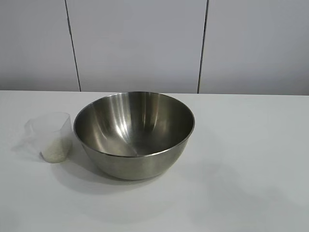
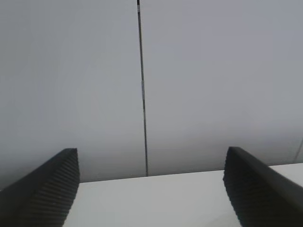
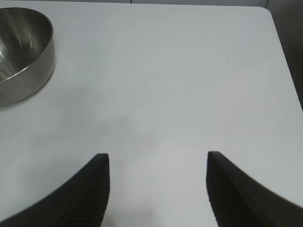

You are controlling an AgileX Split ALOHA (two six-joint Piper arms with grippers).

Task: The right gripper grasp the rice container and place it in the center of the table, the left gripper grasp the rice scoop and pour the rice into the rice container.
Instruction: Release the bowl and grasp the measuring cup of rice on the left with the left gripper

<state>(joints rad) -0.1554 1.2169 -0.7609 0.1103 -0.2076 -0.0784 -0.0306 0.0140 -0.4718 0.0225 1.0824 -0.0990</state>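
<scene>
The rice container, a wide shiny steel bowl, stands on the white table a little left of the middle; its inside looks bare. Touching its left side stands the rice scoop, a small clear plastic cup with rice in its bottom. Neither arm shows in the exterior view. My left gripper is open over bare table, facing the wall, with nothing between its fingers. My right gripper is open above bare table, well away from the rice container, whose side shows in the right wrist view.
A grey panelled wall with dark vertical seams runs behind the table. The table's far corner and side edge show in the right wrist view. White tabletop stretches to the right of the bowl.
</scene>
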